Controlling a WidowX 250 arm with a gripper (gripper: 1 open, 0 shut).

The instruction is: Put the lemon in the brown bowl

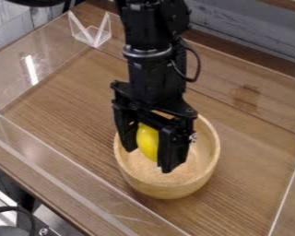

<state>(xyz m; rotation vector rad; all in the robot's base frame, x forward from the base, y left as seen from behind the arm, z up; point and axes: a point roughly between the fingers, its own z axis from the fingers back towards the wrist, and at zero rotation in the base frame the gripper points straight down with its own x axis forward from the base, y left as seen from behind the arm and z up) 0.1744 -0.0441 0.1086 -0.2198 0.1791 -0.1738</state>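
Observation:
The brown bowl sits on the wooden table at the lower centre of the camera view, light tan with a thick rim. My black gripper reaches down into it from above. The yellow lemon shows between the two black fingers, inside the bowl. The fingers stand on either side of the lemon and look closed against it. The bottom of the bowl under the lemon is hidden by the gripper.
A clear acrylic wall rings the wooden table, with an edge running along the front left. A small clear stand sits at the back left. A grey wall lies behind.

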